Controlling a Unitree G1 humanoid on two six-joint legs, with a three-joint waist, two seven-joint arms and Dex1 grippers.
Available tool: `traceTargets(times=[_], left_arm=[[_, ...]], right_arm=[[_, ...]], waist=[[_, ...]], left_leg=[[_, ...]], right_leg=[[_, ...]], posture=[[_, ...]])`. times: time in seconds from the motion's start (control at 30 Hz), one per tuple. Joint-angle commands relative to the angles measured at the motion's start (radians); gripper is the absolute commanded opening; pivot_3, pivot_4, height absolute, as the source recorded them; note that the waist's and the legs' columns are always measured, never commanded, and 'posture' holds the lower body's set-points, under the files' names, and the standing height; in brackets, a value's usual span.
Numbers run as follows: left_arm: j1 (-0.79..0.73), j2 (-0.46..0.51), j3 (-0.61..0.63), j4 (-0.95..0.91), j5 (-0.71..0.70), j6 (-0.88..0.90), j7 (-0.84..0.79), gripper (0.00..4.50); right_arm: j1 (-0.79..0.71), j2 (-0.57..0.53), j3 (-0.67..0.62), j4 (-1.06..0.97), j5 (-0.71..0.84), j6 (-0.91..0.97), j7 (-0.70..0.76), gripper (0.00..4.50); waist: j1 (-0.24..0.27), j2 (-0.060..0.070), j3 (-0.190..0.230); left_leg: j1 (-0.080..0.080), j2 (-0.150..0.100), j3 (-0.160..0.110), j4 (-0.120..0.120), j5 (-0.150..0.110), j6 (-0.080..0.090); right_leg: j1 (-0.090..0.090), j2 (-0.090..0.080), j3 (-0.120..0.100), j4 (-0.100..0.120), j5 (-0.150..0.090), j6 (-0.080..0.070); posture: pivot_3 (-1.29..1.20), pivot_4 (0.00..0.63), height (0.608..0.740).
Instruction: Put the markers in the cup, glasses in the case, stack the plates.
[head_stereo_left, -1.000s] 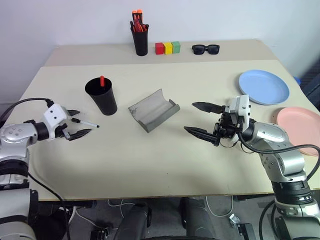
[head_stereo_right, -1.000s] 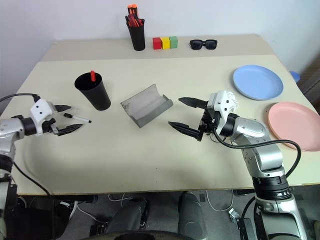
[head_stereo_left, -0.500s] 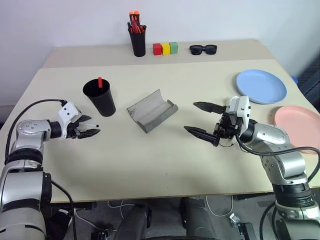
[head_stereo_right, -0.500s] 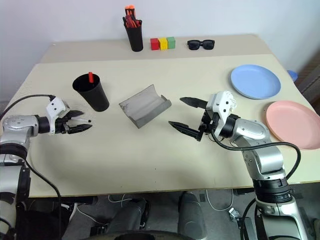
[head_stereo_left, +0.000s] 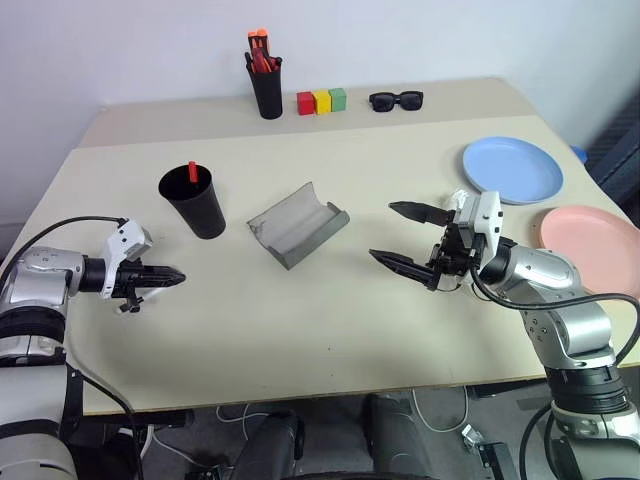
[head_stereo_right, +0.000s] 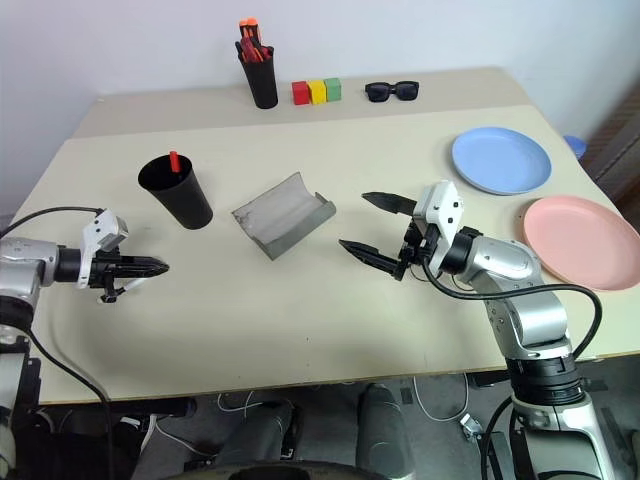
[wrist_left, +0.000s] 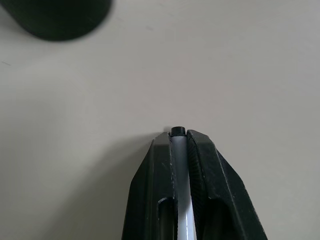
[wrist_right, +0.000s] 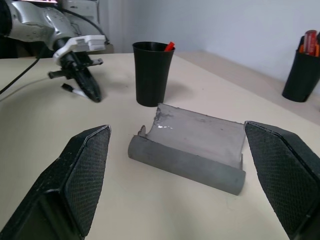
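Observation:
My left gripper (head_stereo_left: 168, 277) is shut on a white marker (wrist_left: 180, 165) with a black cap, low over the table's left part, in front of the cup. The black cup (head_stereo_left: 195, 205) stands upright with a red marker (head_stereo_left: 192, 170) inside. The grey case (head_stereo_left: 297, 224) lies open at mid-table. My right gripper (head_stereo_left: 383, 231) hovers open to the right of the case, with nothing between its fingers. A light blue plate (head_stereo_left: 512, 170) and a pink plate (head_stereo_left: 590, 238) lie side by side at the right. The glasses are at the far edge.
Along the table's far edge stand a black pen holder (head_stereo_left: 266, 90) with orange-tipped pens, three coloured blocks (head_stereo_left: 320, 100) and black sunglasses (head_stereo_left: 396, 99). Bare tabletop (head_stereo_left: 280, 320) stretches between the arms along the near edge.
My left gripper has closed on the white marker and come lower, tilting down. The right gripper has kept still. The camera has shifted slightly.

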Motion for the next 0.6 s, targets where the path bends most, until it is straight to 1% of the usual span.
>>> traceTargets(times=[0.03, 0.1, 0.13, 0.17, 0.2, 0.23, 0.37, 0.5, 0.6], left_arm=[[0.106, 0.002, 0.017, -0.138, -0.05, 0.13, 0.0, 0.06], [0.146, 0.009, 0.052, -0.232, -0.077, 0.164, 0.038, 0.06], [0.156, 0.014, 0.066, -0.27, -0.084, 0.207, 0.07, 0.43], [0.173, 0.014, 0.092, -0.318, -0.095, 0.211, 0.108, 0.84], [0.186, 0.013, 0.114, -0.36, -0.109, 0.226, 0.142, 1.1], [0.195, 0.012, 0.127, -0.389, -0.12, 0.237, 0.164, 1.52], [0.267, 0.028, 0.171, -0.56, -0.188, 0.344, 0.195, 3.49], [0.349, 0.088, 0.226, -0.713, -0.294, 0.511, 0.157, 3.49], [0.425, 0.152, 0.245, -0.766, -0.315, 0.515, 0.113, 3.49]], right_arm=[[-0.019, 0.006, -0.006, -0.005, -0.009, -0.034, 0.004, 4.39], [-0.019, 0.008, -0.006, -0.003, -0.008, -0.035, 0.005, 4.39], [-0.019, 0.009, -0.004, -0.005, -0.008, -0.035, 0.006, 4.39], [-0.019, 0.011, -0.001, -0.005, -0.009, -0.037, 0.006, 4.39], [-0.019, 0.013, 0.001, -0.006, -0.01, -0.039, 0.007, 4.39], [-0.02, 0.015, 0.003, -0.004, -0.011, -0.041, 0.008, 4.39], [-0.027, 0.023, 0.01, 0.003, -0.009, -0.045, 0.009, 4.39], [-0.022, 0.027, 0.012, -0.002, -0.01, -0.044, 0.009, 4.39], [-0.015, 0.027, 0.015, -0.013, -0.007, -0.039, 0.008, 4.39]], waist=[[-0.002, 0.0, 0.0], [-0.001, 0.0, 0.0], [-0.001, 0.0, 0.0], [0.0, 0.0, 0.0], [0.001, -0.001, 0.0], [0.002, -0.001, 0.001], [0.004, -0.002, 0.001], [0.002, -0.004, 0.003], [-0.002, -0.004, 0.003]], left_leg=[[0.0, 0.0, 0.0, 0.0, 0.0, 0.0], [0.0, 0.0, 0.0, 0.0, 0.0, 0.0], [0.0, 0.0, 0.0, 0.0, 0.0, 0.0], [-0.001, 0.001, 0.0, 0.0, 0.0, 0.0], [-0.001, 0.001, 0.0, 0.0, 0.0, 0.0], [-0.001, 0.001, 0.0, 0.0, 0.0, 0.0], [-0.003, 0.002, 0.0, 0.0, 0.0, 0.0], [-0.006, 0.002, -0.002, 0.0, 0.0, 0.0], [-0.006, 0.002, -0.001, -0.001, 0.0, 0.0]], right_leg=[[0.0, 0.0, 0.001, 0.0, 0.0, 0.0], [0.0, 0.0, 0.002, 0.0, 0.0, 0.0], [-0.001, 0.0, 0.002, 0.0, 0.0, 0.0], [-0.001, 0.0, 0.002, 0.0, 0.0, 0.0], [-0.001, 0.0, 0.002, 0.0, 0.0, 0.0], [-0.001, 0.0, 0.002, 0.0, 0.0, 0.0], [-0.003, 0.001, 0.002, 0.0, 0.0, 0.0], [-0.007, 0.001, 0.003, 0.0, 0.0, 0.0], [-0.008, 0.001, 0.003, 0.0, 0.0, 0.0]], posture=[[0.0, 0.15, 0.74], [0.0, 0.15, 0.74], [0.0, 0.15, 0.74], [0.0, 0.15, 0.74], [0.0, 0.15, 0.74], [0.0, 0.15, 0.74], [0.0, 0.15, 0.74], [0.0, 0.15, 0.74], [0.0, 0.15, 0.74]])
